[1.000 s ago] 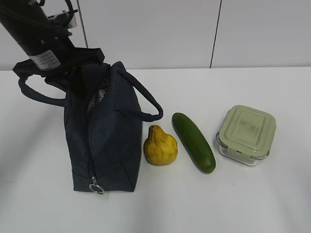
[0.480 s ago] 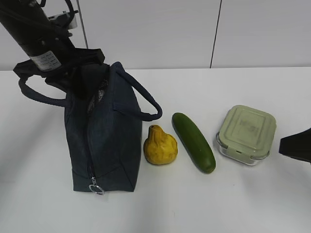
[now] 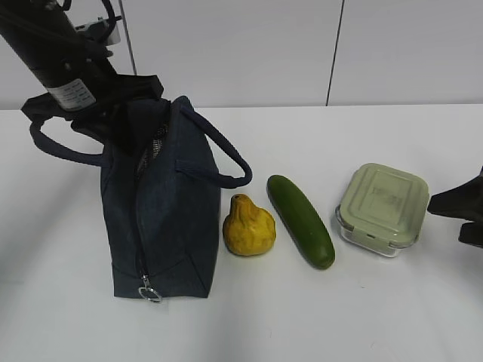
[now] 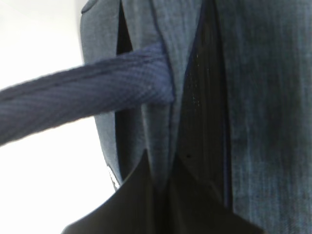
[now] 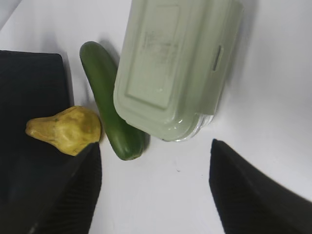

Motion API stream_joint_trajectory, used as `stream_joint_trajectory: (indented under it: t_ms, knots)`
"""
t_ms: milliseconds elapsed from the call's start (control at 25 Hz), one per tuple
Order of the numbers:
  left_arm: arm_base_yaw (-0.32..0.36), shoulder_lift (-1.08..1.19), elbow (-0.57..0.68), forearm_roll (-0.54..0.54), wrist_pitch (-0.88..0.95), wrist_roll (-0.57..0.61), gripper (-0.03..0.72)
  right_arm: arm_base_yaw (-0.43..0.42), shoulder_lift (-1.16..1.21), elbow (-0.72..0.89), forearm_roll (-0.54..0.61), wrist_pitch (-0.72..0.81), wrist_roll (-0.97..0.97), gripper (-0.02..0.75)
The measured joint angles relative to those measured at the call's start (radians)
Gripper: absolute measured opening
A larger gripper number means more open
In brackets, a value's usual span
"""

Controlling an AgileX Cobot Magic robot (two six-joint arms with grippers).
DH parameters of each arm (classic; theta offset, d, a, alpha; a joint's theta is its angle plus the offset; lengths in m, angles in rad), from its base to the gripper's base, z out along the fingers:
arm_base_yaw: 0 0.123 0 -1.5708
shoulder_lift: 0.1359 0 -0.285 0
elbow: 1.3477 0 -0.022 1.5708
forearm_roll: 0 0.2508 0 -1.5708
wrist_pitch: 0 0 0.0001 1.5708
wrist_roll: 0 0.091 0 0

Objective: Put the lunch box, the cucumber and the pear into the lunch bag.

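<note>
The navy lunch bag (image 3: 162, 219) stands on the table's left, its zipper open along the top. My left gripper (image 3: 127, 102) is at the bag's far end. In the left wrist view it (image 4: 161, 158) is shut on the bag's rim fabric, next to a handle (image 4: 87, 97). The yellow pear (image 3: 247, 226), the dark green cucumber (image 3: 300, 220) and the green-lidded lunch box (image 3: 383, 207) lie in a row right of the bag. My right gripper (image 3: 457, 215) is open and empty just right of the lunch box (image 5: 175, 63). Its wrist view (image 5: 155, 146) also shows the cucumber (image 5: 109, 102) and the pear (image 5: 66, 129).
The white table (image 3: 302, 317) meets a white panelled wall (image 3: 264, 45) at the back. The bag's second handle (image 3: 226, 151) loops out toward the pear. The zipper's ring pull (image 3: 149, 289) hangs at the bag's near end.
My right gripper has come in from the right edge and moved left toward the lunch box. The left arm and the bag have stayed put.
</note>
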Motion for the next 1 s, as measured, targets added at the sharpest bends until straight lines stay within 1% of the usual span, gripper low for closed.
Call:
stream_joint_trajectory:
  t_ms: [80,160,280,440,600,840,1000]
  knots:
    - [0.0,0.0,0.0,-0.001,0.0,0.0,0.003,-0.027,0.104,-0.025,0.051,0.047,-0.06,0.51]
    - [0.0,0.0,0.0,-0.003,0.0,0.0,0.003,-0.051,0.196,-0.065,0.073,0.103,-0.109,0.51]
    - [0.0,0.0,0.0,-0.003,0.0,0.0,0.003,-0.069,0.319,-0.139,0.075,0.173,-0.133,0.51]
    - [0.0,0.0,0.0,-0.003,0.0,0.0,0.003,-0.071,0.427,-0.214,0.075,0.189,-0.138,0.51]
    - [0.0,0.0,0.0,-0.003,0.0,0.0,0.003,-0.071,0.482,-0.259,0.077,0.19,-0.138,0.51]
    - [0.0,0.0,0.0,-0.003,0.001,0.0,0.003,-0.071,0.493,-0.271,0.082,0.191,-0.138,0.51]
    - [0.0,0.0,0.0,-0.004,0.001,0.0,0.003,-0.071,0.512,-0.291,0.082,0.19,-0.14,0.554]
